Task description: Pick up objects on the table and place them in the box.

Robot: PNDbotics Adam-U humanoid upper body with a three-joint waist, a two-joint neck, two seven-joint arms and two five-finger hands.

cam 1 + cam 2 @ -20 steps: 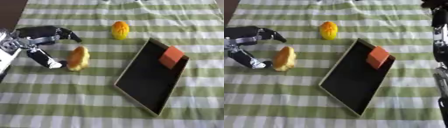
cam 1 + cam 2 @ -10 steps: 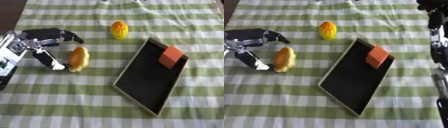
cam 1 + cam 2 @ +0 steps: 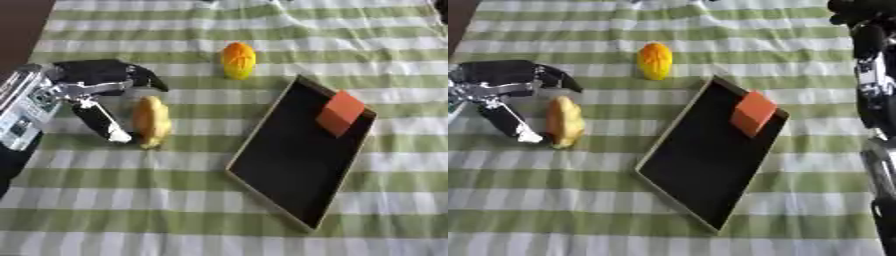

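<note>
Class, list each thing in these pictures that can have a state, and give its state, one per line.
Left hand: open, thumb and fingers either side of the yellow-brown bun.
Yellow-brown bun: lying on the tablecloth, outside the box.
Orange fruit: on the tablecloth, untouched.
Orange block: inside the box.
Box: open, mostly unfilled.

No text, label, brand, number or sign could be read anywhere in either view. The green-and-white striped tablecloth, the shallow black box with a pale rim and the orange block inside it all showed plain, unmarked surfaces.
</note>
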